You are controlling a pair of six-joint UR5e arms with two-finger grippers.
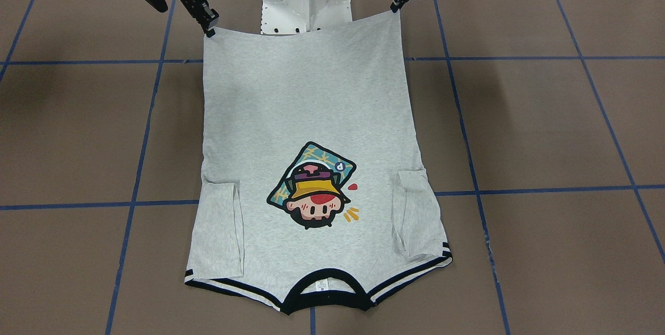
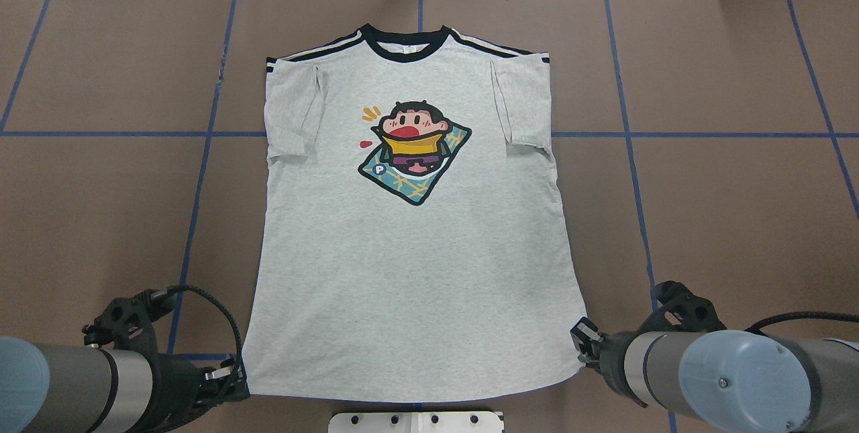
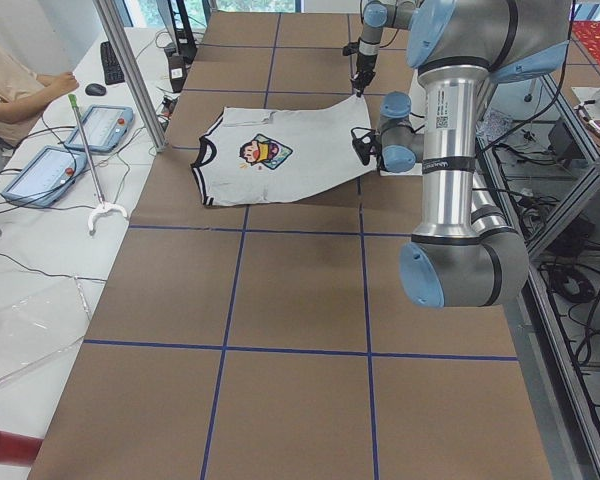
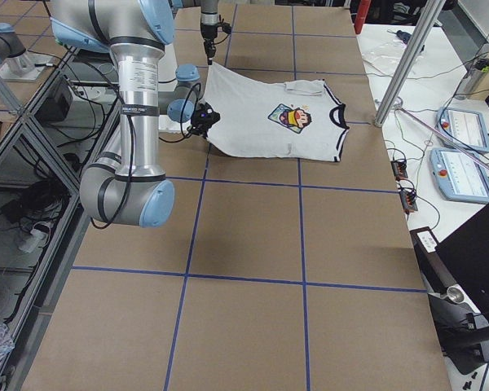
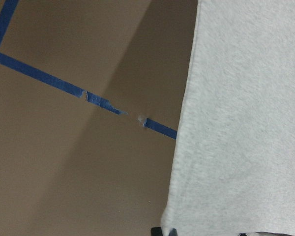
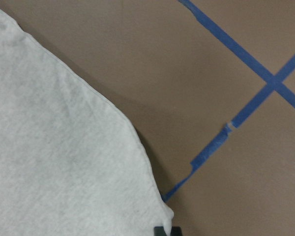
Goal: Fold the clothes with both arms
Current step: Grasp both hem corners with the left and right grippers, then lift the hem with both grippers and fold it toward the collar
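T-shirt (image 2: 416,272) spread print-up on the brown worktop (image 2: 704,218), both hem corners pinched.
Seen from overhead, the black collar points to 12 o'clock and the hem to 6. The left hand (image 2: 235,379) is closed on the hem corner at 7 o'clock, and the right hand (image 2: 582,346) on the corner at 5 o'clock. The hem edge is raised slightly off the worktop.

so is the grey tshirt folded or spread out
Spread: the light heather-grey cartoon T-shirt lies open, print up; only its sleeves are folded in.
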